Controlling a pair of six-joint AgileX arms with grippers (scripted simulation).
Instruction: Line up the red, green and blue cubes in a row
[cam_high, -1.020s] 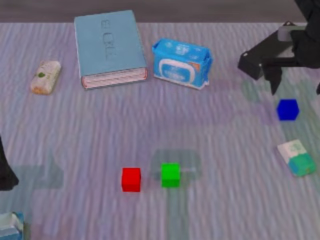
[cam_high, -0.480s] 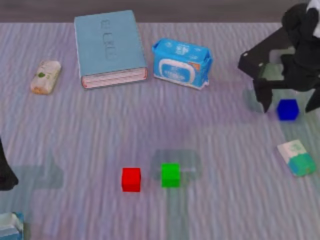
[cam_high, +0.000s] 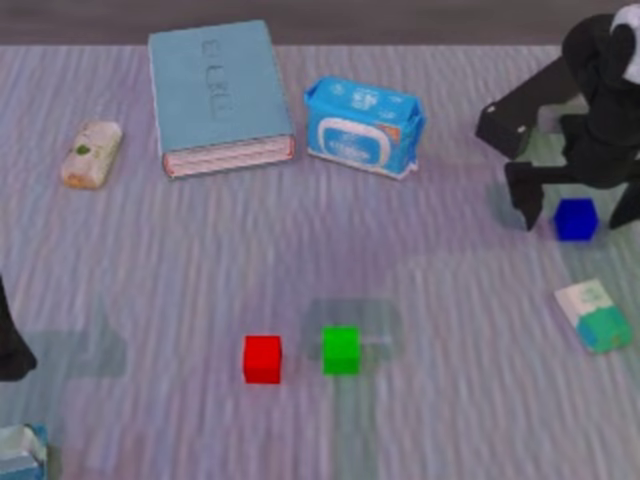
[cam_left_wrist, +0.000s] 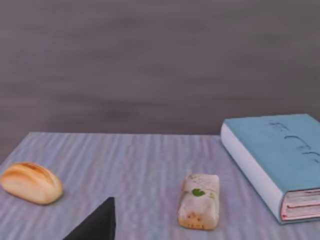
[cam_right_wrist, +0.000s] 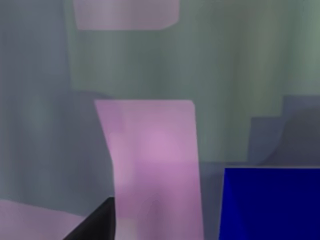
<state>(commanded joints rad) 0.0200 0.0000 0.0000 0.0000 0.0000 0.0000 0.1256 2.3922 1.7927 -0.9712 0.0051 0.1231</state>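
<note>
Right gripper (cam_high: 578, 205) has dropped lower over the last second; its fingers (cam_high: 524, 205) now straddle the blue cube (cam_high: 576, 219), where earlier they were above it in the frame. Cube hasn't moved.

Blue cube: deep blue, glossy, right side of the top view at mid-height, flat on the table (cam_high: 200, 260). In the right wrist view it fills the lower right corner (cam_right_wrist: 270, 202).

Red cube (cam_high: 262, 358) and green cube (cam_high: 341, 350) sit side by side at lower centre, small gap between them, unchanged.

Jaws are spread wide, one finger either side of the blue cube, not visibly touching it, nothing held.

Left gripper (cam_high: 12, 345) is parked at the left edge; can't tell its jaw state.

White-and-teal packet (cam_high: 594, 315) lies below the blue cube, apart from it
</note>
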